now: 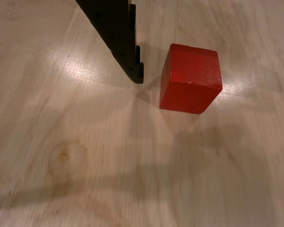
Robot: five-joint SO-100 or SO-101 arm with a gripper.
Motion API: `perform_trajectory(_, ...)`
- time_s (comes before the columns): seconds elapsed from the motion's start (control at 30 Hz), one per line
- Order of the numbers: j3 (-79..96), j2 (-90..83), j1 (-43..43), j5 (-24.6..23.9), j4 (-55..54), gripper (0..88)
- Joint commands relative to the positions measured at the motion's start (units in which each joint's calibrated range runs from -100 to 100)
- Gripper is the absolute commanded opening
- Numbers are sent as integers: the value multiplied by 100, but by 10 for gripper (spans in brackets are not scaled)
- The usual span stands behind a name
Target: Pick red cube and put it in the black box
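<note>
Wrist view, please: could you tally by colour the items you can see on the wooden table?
Red: 1, the red cube
Black: 1, a gripper finger beside the cube, apart from it
Total: 2, both over the light wooden table

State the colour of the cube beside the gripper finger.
The cube is red, seen clearly in the wrist view.

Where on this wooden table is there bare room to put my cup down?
Wrist view: bare wood fills everything below the red cube and left of the black finger. The only tight spot is the narrow gap between that finger's tip and the cube.
</note>
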Motion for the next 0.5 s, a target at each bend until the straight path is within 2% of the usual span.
perform_trajectory(0.0, -320, -65, 26, -2, -40, 504)
perform_trajectory(0.13, -310, -57, -4, -8, -40, 498)
perform_trajectory(0.3, -310, -57, 34, -14, -40, 370)
perform_trajectory(0.47, -320, -48, 34, -14, -49, 349)
